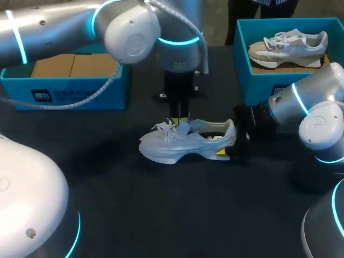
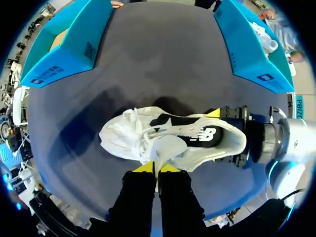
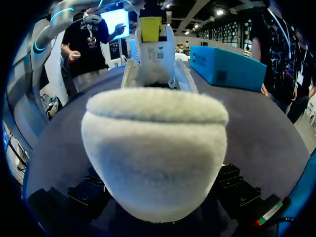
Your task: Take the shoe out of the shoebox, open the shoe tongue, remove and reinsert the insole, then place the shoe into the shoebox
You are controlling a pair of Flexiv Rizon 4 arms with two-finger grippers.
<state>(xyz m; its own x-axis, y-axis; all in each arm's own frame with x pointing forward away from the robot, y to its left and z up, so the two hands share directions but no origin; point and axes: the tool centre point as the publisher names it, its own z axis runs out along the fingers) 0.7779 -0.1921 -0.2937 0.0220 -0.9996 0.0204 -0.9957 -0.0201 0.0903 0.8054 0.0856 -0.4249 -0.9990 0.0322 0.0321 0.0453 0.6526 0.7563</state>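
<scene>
On the desk (image 1: 161, 215), the white shoe (image 1: 183, 142) stands on its sole, outside the left shoebox (image 1: 70, 92). My right end effector (image 2: 227, 138) clamps its heel, and my left end effector (image 2: 157, 167) pinches the tongue (image 2: 165, 147). Risk, in my judgement: a hard pull could slip that thin tongue from the pinch, or drag the shoe out of the heel clamp.

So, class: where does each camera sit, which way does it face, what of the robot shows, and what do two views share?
Head view: above and behind, looking down on the table; shows left arm, right arm, left gripper over the shoe, right gripper at its heel.
Left wrist view: on the left wrist, facing down at the tongue pinched between own yellow tips.
Right wrist view: on the right wrist, facing along the shoe from the heel, own gripper flanking it.
Both wrist views share the tongue.
</scene>
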